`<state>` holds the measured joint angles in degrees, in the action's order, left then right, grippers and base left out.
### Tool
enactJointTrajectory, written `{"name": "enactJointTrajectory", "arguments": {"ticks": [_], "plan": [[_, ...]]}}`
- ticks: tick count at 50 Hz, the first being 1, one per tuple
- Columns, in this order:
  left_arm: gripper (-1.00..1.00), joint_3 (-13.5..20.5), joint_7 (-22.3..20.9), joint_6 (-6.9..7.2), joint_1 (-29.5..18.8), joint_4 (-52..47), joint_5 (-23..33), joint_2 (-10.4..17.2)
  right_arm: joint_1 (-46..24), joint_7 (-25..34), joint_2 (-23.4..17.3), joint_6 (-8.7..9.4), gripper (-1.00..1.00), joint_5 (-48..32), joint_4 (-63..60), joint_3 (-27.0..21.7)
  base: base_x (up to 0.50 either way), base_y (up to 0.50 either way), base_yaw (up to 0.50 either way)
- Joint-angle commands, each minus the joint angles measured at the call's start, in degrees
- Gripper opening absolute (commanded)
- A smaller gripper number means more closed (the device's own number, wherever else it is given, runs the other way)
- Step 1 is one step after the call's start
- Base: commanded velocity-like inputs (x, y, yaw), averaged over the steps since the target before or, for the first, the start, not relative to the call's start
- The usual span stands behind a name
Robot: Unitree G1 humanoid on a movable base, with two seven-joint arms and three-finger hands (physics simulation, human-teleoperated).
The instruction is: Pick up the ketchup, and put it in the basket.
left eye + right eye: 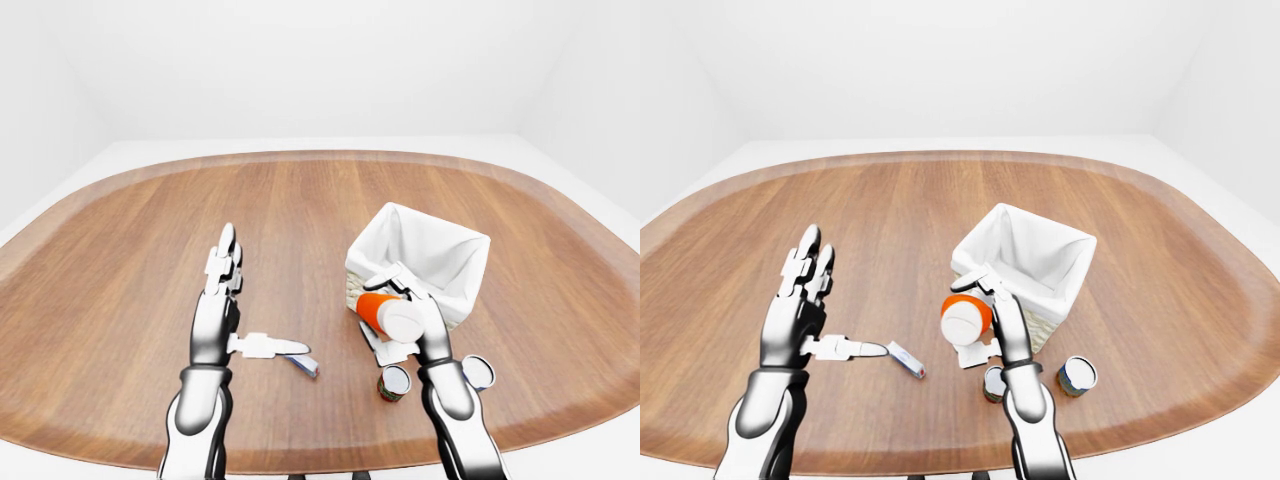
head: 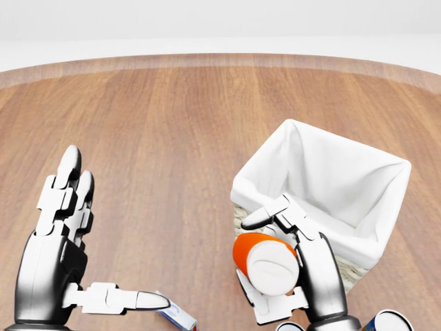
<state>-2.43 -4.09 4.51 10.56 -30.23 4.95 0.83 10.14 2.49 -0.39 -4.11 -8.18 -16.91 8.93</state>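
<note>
On the oval wooden table [image 1: 300,200], two small tins stand at the bottom right of the left-eye view: one tin [image 1: 394,382] at 7 o'clock from the basket, the other tin [image 1: 478,372] at 5 o'clock from it, the right forearm passing between them. A small white box with a blue end [image 1: 303,364] lies just off the tip of the left thumb, at about 4 o'clock from the left hand [image 1: 222,300].

The wicker basket [image 2: 344,265] is lined with white cloth [image 2: 331,172]; what shows of its inside is bare lining.

The ketchup bottle [image 2: 265,261], orange with its white end facing the camera, is held above the table at the basket's near-left rim, at roughly 8 o'clock from the basket's centre. The right hand [image 2: 289,262] is wrapped round it. The left hand is spread wide, fingers up, thumb out, holding nothing.
</note>
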Motion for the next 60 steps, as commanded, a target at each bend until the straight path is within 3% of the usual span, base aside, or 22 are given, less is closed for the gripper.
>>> {"name": "enactJointTrajectory", "arguments": {"ticks": [1,6,7,9,14,26,41,50,57,60], "plan": [[1.0,7.37,-2.25,-1.44,1.35,4.29,-2.95,-0.1,-0.3,-3.15,0.12,-0.51,-1.0,-1.89,0.41,0.04,0.0,0.0,0.0],[1.0,8.86,-2.85,-2.26,1.24,5.55,-3.15,-0.33,-0.51,-3.12,0.17,-0.41,-1.0,-1.9,0.59,-0.05,0.0,0.0,0.0],[1.0,9.08,-2.91,-3.14,1.28,6.62,-3.14,-0.39,-0.39,-3.11,0.18,-0.34,-1.0,-1.95,0.37,0.03,0.0,0.0,0.0],[1.0,9.35,-3.05,-3.61,1.25,7.3,-3.29,-0.41,-0.42,-3.13,0.17,-0.39,-1.0,-1.91,0.46,-0.02,0.0,0.0,0.0],[1.0,9.6,-3.14,-3.06,1.39,6.68,-3.35,-0.54,-0.3,-3.14,0.18,-0.22,-1.0,-2.06,0.2,0.13,0.0,0.0,0.0],[1.0,9.44,-3.22,-4.04,1.61,7.68,-3.23,-0.66,-0.06,-3.0,0.04,0.31,-1.0,-2.51,-0.31,0.48,0.0,0.0,0.0],[1.0,9.66,-3.48,-3.93,1.74,7.35,-3.29,-0.69,0.15,-2.75,-0.36,4.76,-1.0,-3.92,-4.75,-1.08,0.0,0.0,0.0],[1.0,9.24,-3.35,-3.53,2.05,6.57,-3.26,-0.79,0.2,-2.29,-0.69,8.96,-1.0,-7.36,-9.72,-1.74,0.0,0.0,0.0],[1.0,9.17,-3.37,-4.63,2.0,7.96,-3.32,-0.74,0.36,-0.6,-1.26,9.11,-1.0,-11.35,-15.16,-4.08,0.0,0.0,0.0],[1.0,9.24,-3.45,-4.23,2.18,7.33,-3.43,-0.72,0.14,0.93,-1.27,9.11,-1.0,-13.95,-18.05,-4.81,0.0,0.0,0.0]]}}
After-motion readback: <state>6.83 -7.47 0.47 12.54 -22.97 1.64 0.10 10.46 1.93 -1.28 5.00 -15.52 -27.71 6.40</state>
